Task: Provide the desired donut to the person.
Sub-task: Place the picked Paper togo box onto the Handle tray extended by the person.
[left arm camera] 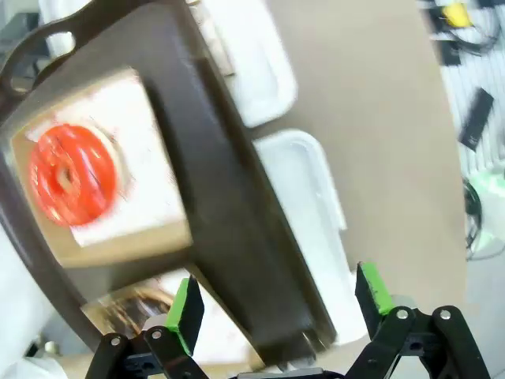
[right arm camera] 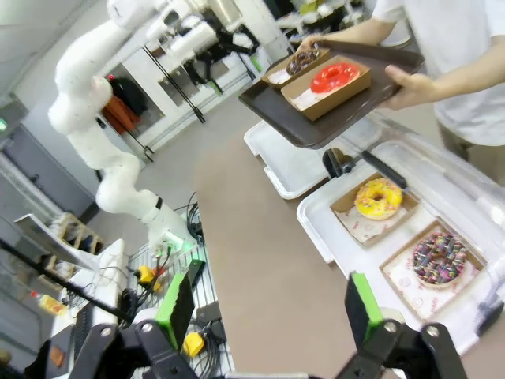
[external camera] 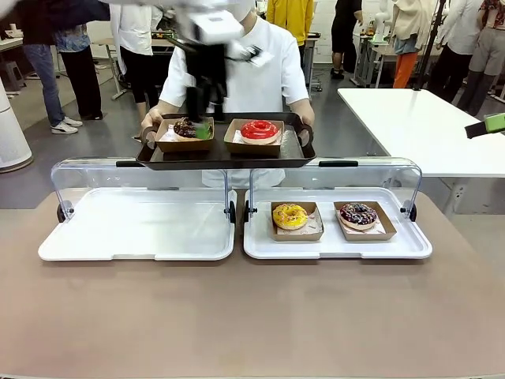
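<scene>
Open-jawed, my left gripper point(external camera: 202, 118) hangs over the chocolate donut point(external camera: 185, 127) on the person's tray point(external camera: 221, 155); I should rise straight, avoiding the red donut point(external camera: 259, 130).

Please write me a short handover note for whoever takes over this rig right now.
Left gripper: open, above the chocolate donut on the person's dark tray.
Right gripper: open, holding nothing, back from the table.
Red donut also sits on the tray; yellow donut and sprinkled donut remain in the right display case.
Done: two donuts delivered.
Left: probably withdraw the left arm.
</scene>
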### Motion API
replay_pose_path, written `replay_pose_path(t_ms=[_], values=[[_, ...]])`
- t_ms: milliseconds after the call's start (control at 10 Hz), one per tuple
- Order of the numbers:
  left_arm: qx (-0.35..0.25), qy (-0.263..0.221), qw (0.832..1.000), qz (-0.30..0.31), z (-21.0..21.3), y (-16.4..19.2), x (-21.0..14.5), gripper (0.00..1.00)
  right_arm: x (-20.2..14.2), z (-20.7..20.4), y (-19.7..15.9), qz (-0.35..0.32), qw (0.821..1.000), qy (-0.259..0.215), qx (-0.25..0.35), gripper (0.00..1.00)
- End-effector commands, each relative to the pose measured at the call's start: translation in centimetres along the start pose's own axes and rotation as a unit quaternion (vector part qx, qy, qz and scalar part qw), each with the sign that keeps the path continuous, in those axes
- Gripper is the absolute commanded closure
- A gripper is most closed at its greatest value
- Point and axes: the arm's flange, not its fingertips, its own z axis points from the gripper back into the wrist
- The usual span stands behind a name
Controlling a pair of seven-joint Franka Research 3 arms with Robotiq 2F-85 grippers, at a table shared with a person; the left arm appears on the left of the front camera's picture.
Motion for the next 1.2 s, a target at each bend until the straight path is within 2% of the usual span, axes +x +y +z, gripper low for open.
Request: replay_pose_path(t_ms=[0,200,400,500,700,900,1100], values=[[-0.033,-0.016,0.999,-0.019,2.6,-5.0,-9.8,0.00,0.0,0.0,0.0,0.002,1.000,-0.002,0.003,0.00],[-0.032,-0.035,0.999,-0.023,4.2,-8.2,-17.2,0.00,0.0,0.0,0.0,0.002,1.000,-0.002,0.003,0.00],[0.020,-0.040,0.999,0.025,4.4,-13.1,-22.6,0.00,0.0,0.0,0.0,0.002,1.000,-0.002,0.003,0.00],[0.060,-0.031,0.996,0.052,4.2,-13.8,-25.1,0.00,0.0,0.0,0.0,0.002,1.000,-0.002,0.003,0.00],[0.078,-0.039,0.993,0.083,3.2,-14.1,-28.7,0.00,0.0,0.0,0.0,0.002,1.000,-0.002,0.003,0.00],[0.089,-0.055,0.989,0.102,1.6,-16.2,-30.3,0.00,0.0,0.0,0.0,0.002,1.000,-0.002,0.003,0.00],[0.084,-0.059,0.989,0.106,1.0,-15.8,-31.1,0.00,0.0,0.0,0.0,0.002,1.000,-0.002,0.003,0.00]])
